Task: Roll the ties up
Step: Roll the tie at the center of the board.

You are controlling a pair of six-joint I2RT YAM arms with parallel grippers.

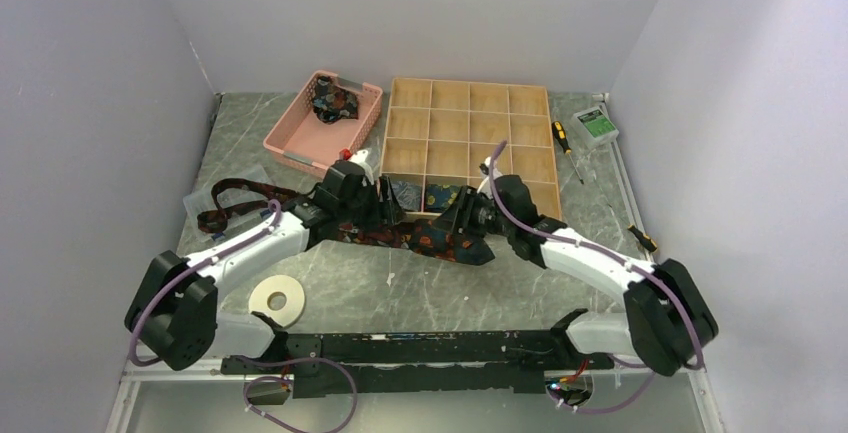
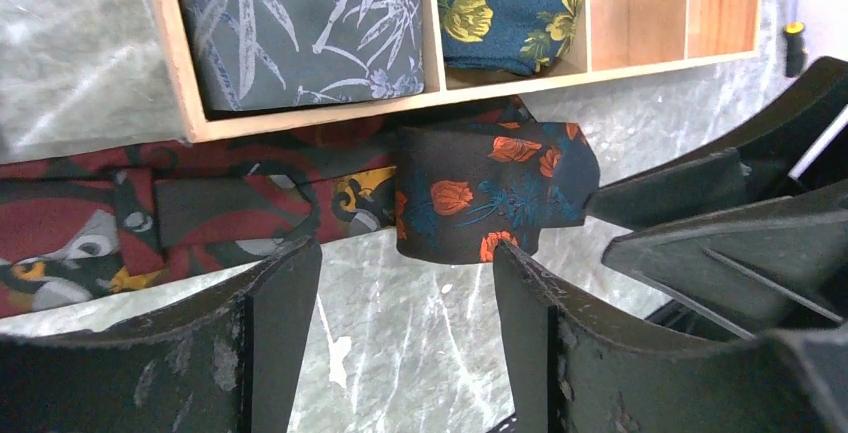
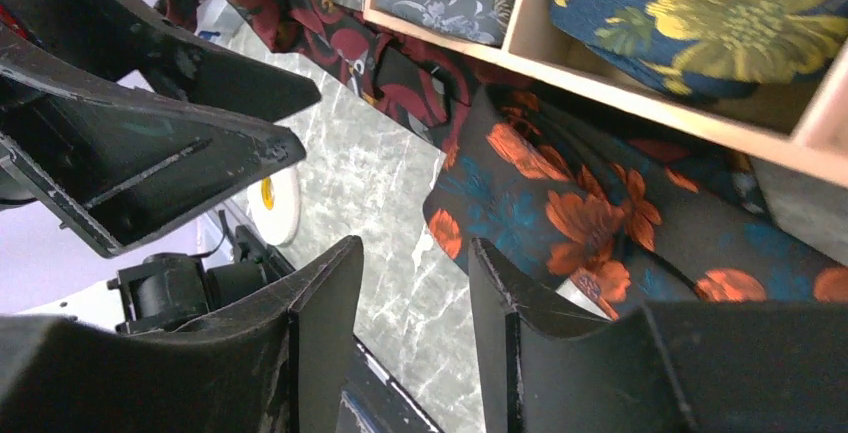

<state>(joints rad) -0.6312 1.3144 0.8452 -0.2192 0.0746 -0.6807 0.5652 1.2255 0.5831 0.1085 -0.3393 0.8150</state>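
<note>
A dark navy tie with orange flowers (image 1: 450, 238) lies loosely folded on the table in front of the wooden grid box (image 1: 470, 143); it also shows in the left wrist view (image 2: 480, 198) and the right wrist view (image 3: 590, 213). A maroon tie (image 1: 250, 198) stretches left from it, also in the left wrist view (image 2: 150, 218). Two rolled ties sit in the box's front cells: a grey-printed one (image 2: 310, 23) and a yellow-flowered one (image 2: 505, 3). My left gripper (image 2: 405, 263) is open, just short of the navy tie. My right gripper (image 3: 415, 253) is open at the navy tie's edge.
A pink basket (image 1: 325, 118) with a dark tie stands at the back left. A white ring of tape (image 1: 278, 300) lies near the left arm's base. A screwdriver (image 1: 566, 143) and a small green box (image 1: 596, 125) lie right of the grid box.
</note>
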